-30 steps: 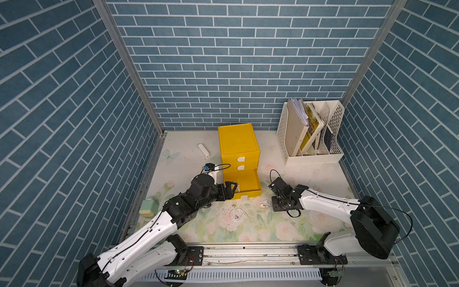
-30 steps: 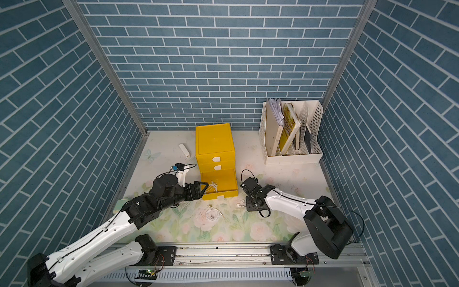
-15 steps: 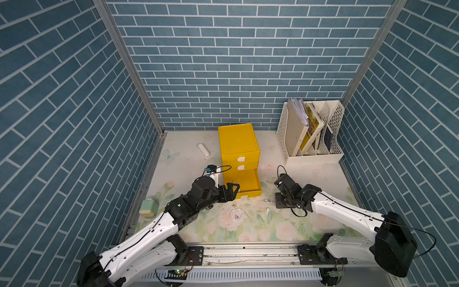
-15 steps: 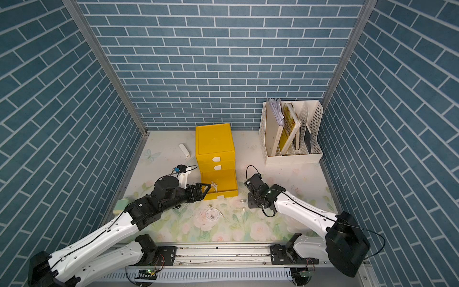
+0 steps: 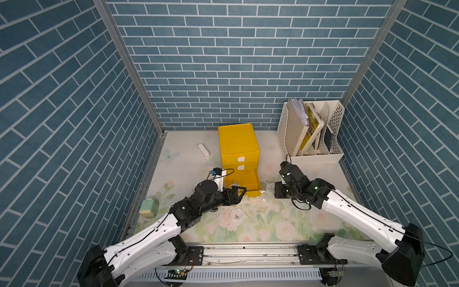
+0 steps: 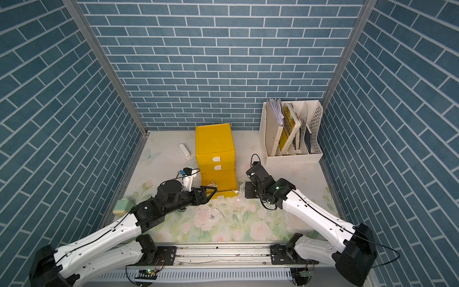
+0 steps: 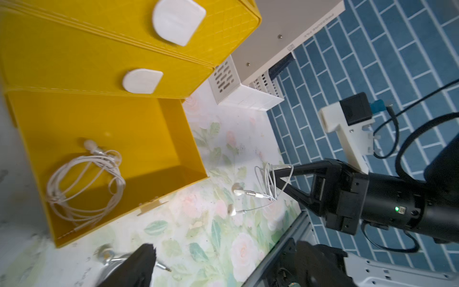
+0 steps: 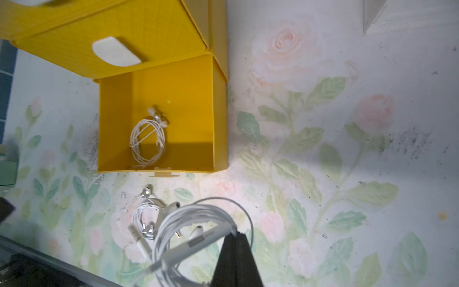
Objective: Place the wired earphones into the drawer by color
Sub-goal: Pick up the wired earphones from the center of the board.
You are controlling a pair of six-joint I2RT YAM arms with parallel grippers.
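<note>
Right pincer point(image 7: 275, 176) nearer drawer point(image 8: 219, 119), earphones point(image 8: 193, 210) half-cropped

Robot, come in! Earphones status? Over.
Left gripper open, empty, at drawer front. Right gripper shut on white earphones beside open drawer. One pair inside, loose pair on table.

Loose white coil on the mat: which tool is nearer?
Left. The left tool hangs open just beyond the coil, at the drawer front. The right tool, shut on other earphones, is farther off to its right.

Beige binder point(image 7: 285, 22): a small printed line along its edge was too tiny to read.
White earphones point(image 8: 198, 242), inline remote: print was blurred, unreadable.
</note>
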